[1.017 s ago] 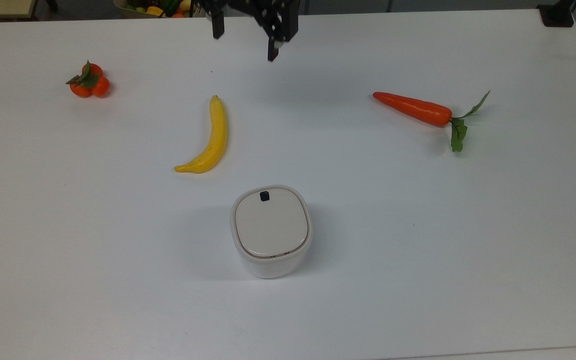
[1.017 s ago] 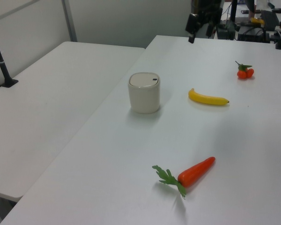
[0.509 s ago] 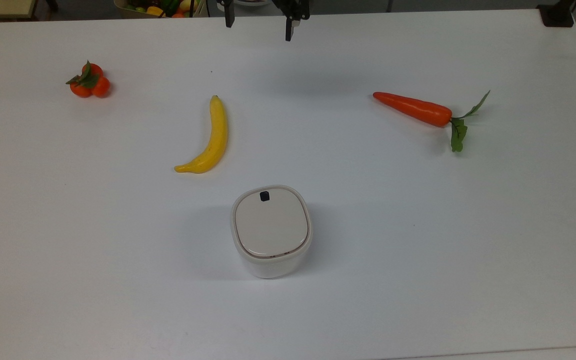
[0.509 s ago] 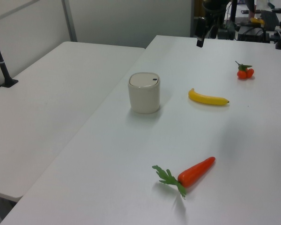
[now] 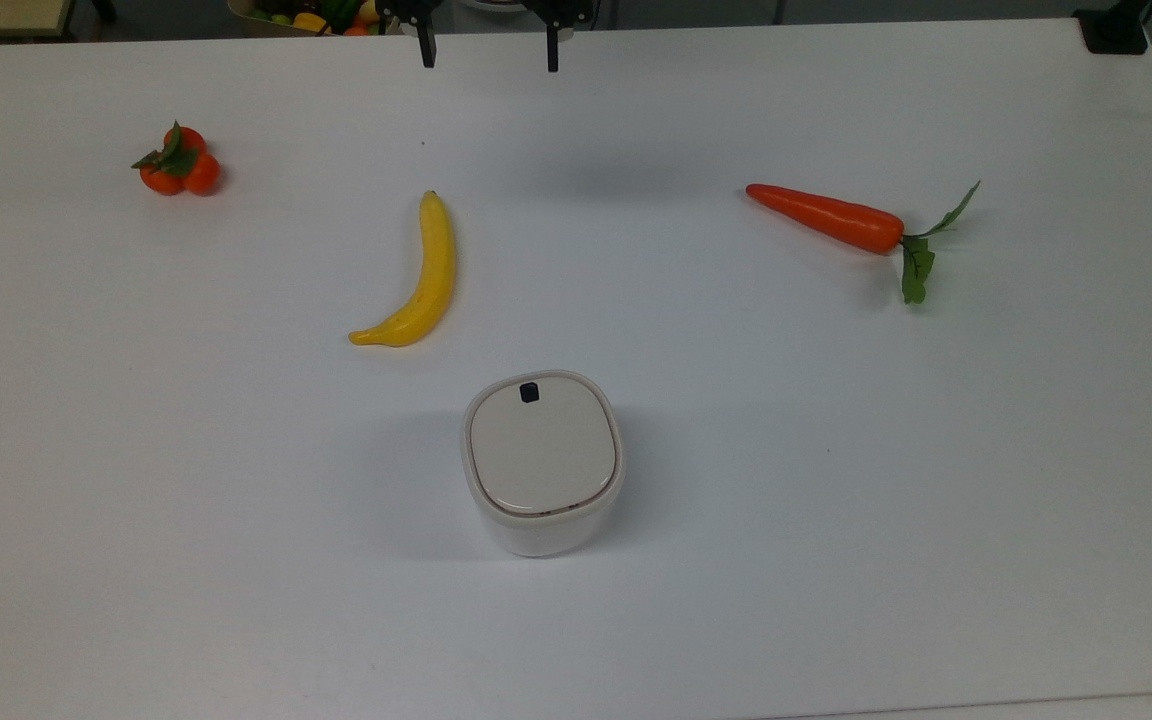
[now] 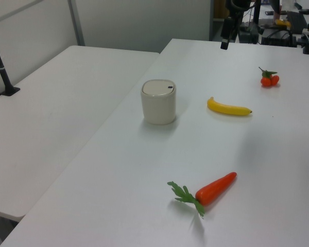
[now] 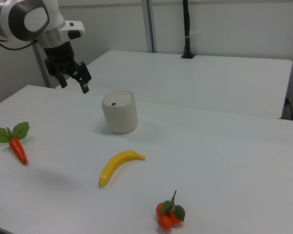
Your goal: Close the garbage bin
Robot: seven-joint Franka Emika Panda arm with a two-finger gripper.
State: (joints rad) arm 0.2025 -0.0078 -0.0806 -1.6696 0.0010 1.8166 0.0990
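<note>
The garbage bin (image 5: 542, 455) is a small white tub with a cream lid lying flat on its rim and a black square latch at the lid's far edge. It stands near the table's middle (image 6: 158, 100) (image 7: 119, 112). My gripper (image 5: 489, 50) hangs in the air over the table's far edge at the top of the top view, well away from the bin. Its two black fingers (image 5: 426, 50) are spread wide with nothing between them. In the right view the gripper (image 7: 74, 84) hovers up and to the left of the bin. It also appears high above the far edge (image 6: 225, 38).
A yellow banana (image 5: 416, 280) lies just beyond the bin. An orange carrot (image 5: 826, 217) with green leaves lies to the top view's right. A tangerine cluster (image 5: 179, 165) sits at the top view's far left. A second white table (image 6: 51, 118) adjoins.
The gripper has moved slightly toward the table's far edge and turned. The bin, its flat lid and the fruit have not moved.
</note>
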